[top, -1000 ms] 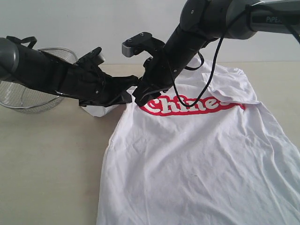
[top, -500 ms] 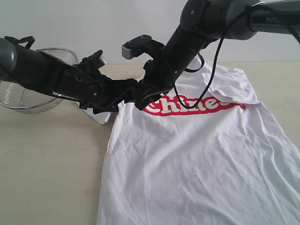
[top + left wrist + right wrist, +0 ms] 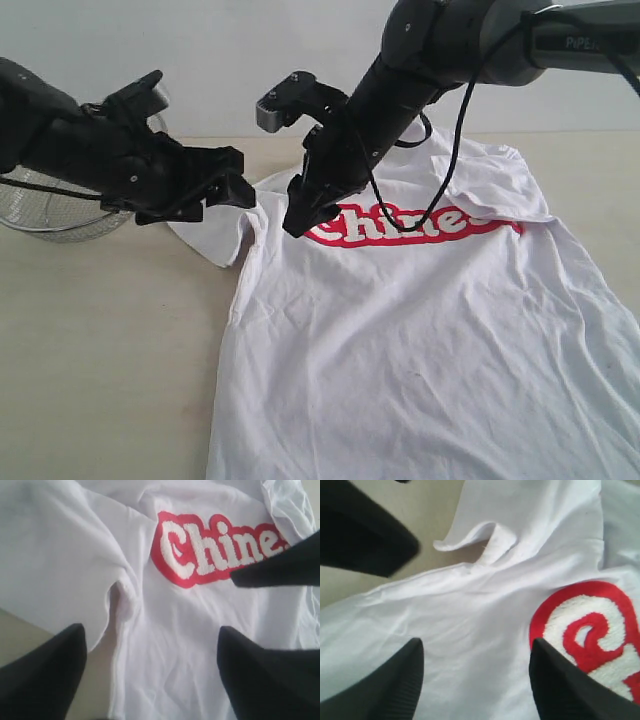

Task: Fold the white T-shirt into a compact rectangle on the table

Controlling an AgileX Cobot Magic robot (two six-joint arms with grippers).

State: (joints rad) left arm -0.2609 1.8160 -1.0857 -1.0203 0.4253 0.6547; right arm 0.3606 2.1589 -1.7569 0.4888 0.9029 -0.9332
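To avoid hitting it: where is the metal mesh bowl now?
In the exterior view, the metal mesh bowl sits far left on the table, behind the left arm.

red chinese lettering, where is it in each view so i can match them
Exterior view: lettering across the white T-shirt's chest, its start by the right end effector.
Left wrist view: most letters, beyond the open fingers.
Right wrist view: only the sleeve-side end letter, beside one finger.
Shared landmark: the sleeve by that letter.
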